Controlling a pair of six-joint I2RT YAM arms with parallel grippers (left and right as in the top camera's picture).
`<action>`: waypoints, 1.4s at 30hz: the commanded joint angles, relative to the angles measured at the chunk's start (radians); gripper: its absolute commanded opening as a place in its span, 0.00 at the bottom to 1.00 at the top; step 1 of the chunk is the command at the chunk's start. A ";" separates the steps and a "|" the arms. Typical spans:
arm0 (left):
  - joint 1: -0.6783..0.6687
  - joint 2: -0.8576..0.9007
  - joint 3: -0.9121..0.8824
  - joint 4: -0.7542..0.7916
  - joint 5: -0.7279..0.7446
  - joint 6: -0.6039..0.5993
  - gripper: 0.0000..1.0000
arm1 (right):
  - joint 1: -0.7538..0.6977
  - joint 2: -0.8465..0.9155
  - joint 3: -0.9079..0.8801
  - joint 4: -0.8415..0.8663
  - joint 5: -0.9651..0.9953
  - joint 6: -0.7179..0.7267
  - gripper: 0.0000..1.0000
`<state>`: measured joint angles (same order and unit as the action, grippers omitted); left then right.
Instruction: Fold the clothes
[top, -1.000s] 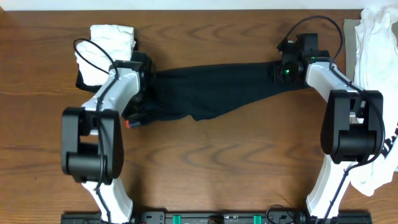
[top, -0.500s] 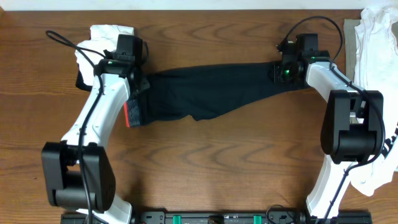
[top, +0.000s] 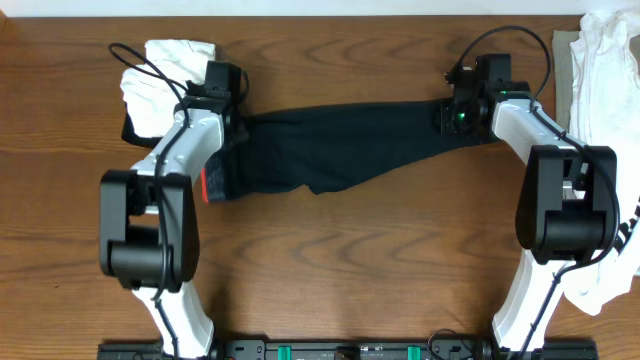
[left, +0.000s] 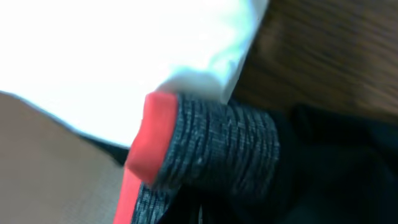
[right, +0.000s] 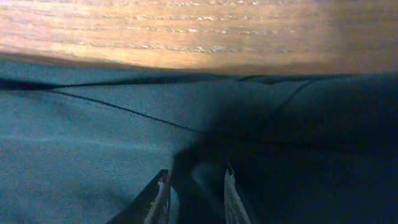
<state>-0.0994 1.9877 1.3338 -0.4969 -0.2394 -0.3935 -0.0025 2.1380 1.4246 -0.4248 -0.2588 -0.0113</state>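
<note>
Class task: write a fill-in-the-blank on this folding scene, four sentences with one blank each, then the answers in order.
1. The black leggings lie stretched across a ______ table.
2. Their grey waistband has a ______ edge.
3. The right claw is part open at the black ______.
4. The left claw sits near a bundled ______ garment.

Missing words: wooden; red; leggings; white

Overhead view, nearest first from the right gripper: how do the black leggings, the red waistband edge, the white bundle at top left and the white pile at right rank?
From the right gripper:
1. black leggings, at its fingertips.
2. white pile, right edge.
3. red waistband edge, far left.
4. white bundle, top left.
</note>
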 joint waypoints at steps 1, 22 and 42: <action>0.026 0.045 0.002 0.027 -0.017 0.020 0.06 | 0.007 -0.006 -0.002 -0.015 0.098 0.002 0.28; 0.041 -0.051 0.022 0.027 -0.004 0.116 0.08 | -0.202 -0.150 0.016 -0.126 0.118 -0.005 0.37; -0.084 -0.344 0.027 -0.241 -0.001 0.074 0.48 | -0.417 -0.139 0.014 -0.124 -0.020 0.068 0.69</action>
<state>-0.1791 1.6363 1.3575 -0.7200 -0.2352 -0.3111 -0.4023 1.9999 1.4284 -0.5564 -0.2516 0.0063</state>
